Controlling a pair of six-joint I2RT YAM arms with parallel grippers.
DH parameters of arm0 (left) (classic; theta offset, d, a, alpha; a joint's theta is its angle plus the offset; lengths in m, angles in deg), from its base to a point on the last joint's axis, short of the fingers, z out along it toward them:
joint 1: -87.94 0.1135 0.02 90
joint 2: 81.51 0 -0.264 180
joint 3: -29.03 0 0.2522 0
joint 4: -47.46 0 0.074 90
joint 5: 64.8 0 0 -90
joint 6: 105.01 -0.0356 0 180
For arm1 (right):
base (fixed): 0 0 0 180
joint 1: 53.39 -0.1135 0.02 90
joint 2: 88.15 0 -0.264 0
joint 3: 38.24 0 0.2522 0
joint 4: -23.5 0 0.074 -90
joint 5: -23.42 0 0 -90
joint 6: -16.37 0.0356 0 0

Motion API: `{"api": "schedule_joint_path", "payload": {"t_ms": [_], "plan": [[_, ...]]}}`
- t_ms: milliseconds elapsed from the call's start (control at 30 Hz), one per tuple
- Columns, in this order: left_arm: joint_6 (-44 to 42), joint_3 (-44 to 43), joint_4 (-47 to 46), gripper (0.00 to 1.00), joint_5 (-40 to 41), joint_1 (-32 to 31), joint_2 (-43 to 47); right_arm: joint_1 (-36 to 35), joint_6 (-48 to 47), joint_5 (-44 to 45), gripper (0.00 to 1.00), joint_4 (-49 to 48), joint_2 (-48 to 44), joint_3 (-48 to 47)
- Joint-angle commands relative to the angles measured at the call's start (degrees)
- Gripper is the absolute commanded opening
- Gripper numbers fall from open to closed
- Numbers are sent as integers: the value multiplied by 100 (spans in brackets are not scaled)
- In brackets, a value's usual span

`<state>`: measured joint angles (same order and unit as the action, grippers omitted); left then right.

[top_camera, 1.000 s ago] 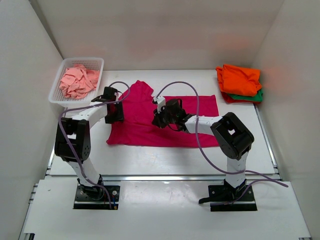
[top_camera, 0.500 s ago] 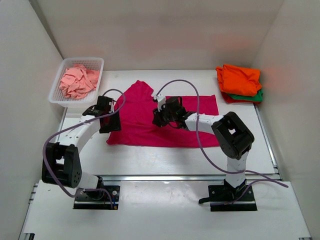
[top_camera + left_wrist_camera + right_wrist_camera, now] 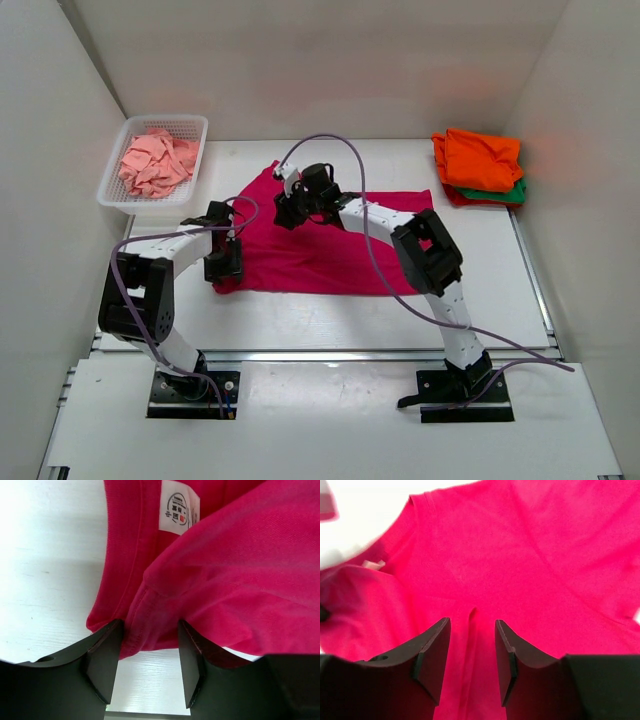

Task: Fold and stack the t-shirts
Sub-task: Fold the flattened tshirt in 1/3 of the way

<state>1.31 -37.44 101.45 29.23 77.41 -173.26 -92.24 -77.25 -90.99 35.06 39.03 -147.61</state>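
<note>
Top external view, magenta-pink t-shirt (image 3: 330, 250) spread out, near-left hem straddled by left gripper (image 3: 150, 630), jaws apart, right gripper (image 3: 471, 626) held over far-left part, jaws parted.

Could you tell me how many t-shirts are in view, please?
5: magenta shirt spread mid-table; pale pink shirt crumpled in the basket, far left; orange shirt, green shirt and red shirt stacked far right. The basket may hide more.

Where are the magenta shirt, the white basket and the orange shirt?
magenta shirt (image 3: 330, 258), top external view, flat middle of its body.
white basket (image 3: 199, 152), top external view, right-hand rim.
orange shirt (image 3: 480, 155), top external view, top of the folded pile.
</note>
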Motion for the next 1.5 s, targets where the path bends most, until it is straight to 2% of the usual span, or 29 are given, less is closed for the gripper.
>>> {"api": "schedule_joint_path", "payload": {"t_ms": [0, 500, 533, 600, 767, 1100, 1267, 1467], "plan": [[-84, 111, -15, 59, 10, 15, 121, -87, -201, -232, 39, 650, 430, -536], [-32, 288, -261, 59, -34, 33, 174, -334, -139, -328, 35, 835, 783, -827], [-23, 296, -235, 58, -43, 33, 140, -342, -131, -337, 32, 878, 826, -906], [-58, 314, -278, 59, -34, 24, 131, -334, -148, -267, 15, 940, 844, -950], [-6, 314, -261, 59, -25, 24, 113, -281, -166, 180, 0, 721, 634, -828], [-6, 322, -270, 58, 1, 7, 95, 0, 80, 524, 0, -35, -131, 77], [-6, 305, -270, 58, -8, 7, 60, 106, 116, 586, 0, -263, -272, 166], [-14, 287, -243, 58, -16, 15, 52, 194, 98, 340, 0, -71, 17, -361]]}}
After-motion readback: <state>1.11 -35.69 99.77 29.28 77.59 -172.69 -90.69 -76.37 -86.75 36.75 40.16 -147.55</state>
